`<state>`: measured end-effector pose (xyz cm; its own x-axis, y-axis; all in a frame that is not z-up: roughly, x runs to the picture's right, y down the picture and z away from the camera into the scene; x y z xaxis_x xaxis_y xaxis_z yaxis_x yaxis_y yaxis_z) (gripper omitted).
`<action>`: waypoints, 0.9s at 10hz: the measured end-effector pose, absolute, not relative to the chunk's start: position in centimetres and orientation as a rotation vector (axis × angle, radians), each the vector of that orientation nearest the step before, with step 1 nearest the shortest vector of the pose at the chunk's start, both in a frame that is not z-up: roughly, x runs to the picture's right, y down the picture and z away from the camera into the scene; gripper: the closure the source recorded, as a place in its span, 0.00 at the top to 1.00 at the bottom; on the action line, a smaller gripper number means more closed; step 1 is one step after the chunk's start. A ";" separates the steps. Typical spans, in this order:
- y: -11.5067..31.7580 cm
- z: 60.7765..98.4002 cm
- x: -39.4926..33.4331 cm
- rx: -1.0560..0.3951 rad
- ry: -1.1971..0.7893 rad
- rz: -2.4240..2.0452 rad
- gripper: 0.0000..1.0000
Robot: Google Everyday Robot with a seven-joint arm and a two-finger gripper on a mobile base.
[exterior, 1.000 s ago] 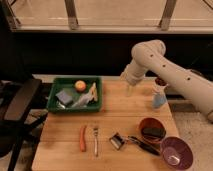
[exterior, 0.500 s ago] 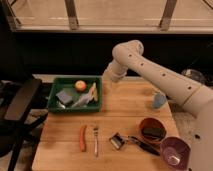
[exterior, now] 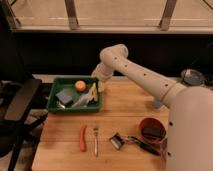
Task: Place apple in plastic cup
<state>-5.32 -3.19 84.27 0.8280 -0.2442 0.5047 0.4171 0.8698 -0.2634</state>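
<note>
The apple (exterior: pixel 79 85), small, round and orange-yellow, lies in the far part of a green tray (exterior: pixel 54 98) at the table's back left. My gripper (exterior: pixel 99 83) hangs at the tray's far right corner, a little to the right of the apple and apart from it. The light-blue plastic cup (exterior: pixel 157 104) stands on the right of the table, mostly hidden behind my arm.
The tray also holds a grey block (exterior: pixel 64 97) and pale items (exterior: pixel 89 96). An orange stick (exterior: pixel 83 138), a fork (exterior: pixel 95 141), a peeler (exterior: pixel 117 141) and a reddish-brown bowl (exterior: pixel 152 131) lie at the table's front. A black chair (exterior: pixel 20 107) stands on the left.
My arm has swung left, from above the bare table between the tray and the cup over to the green tray. The apple and the cup have not moved.
</note>
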 end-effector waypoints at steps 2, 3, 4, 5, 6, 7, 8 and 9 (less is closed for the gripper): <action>-3.1 85.0 -7.5 -0.377 -0.515 -0.363 0.65; -3.2 85.0 -7.2 -0.377 -0.513 -0.359 0.65; -3.1 85.0 -7.3 -0.377 -0.514 -0.360 0.65; -3.1 85.0 -7.5 -0.378 -0.515 -0.363 0.65; -3.1 85.0 -7.5 -0.378 -0.514 -0.363 0.65; -3.2 85.0 -7.3 -0.373 -0.512 -0.362 0.65; -3.4 85.1 -7.5 -0.359 -0.517 -0.364 0.65; -3.6 85.3 -8.3 -0.334 -0.525 -0.376 0.65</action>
<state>-8.25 -3.59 85.27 0.8003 -0.2597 0.5404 0.4277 0.8789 -0.2110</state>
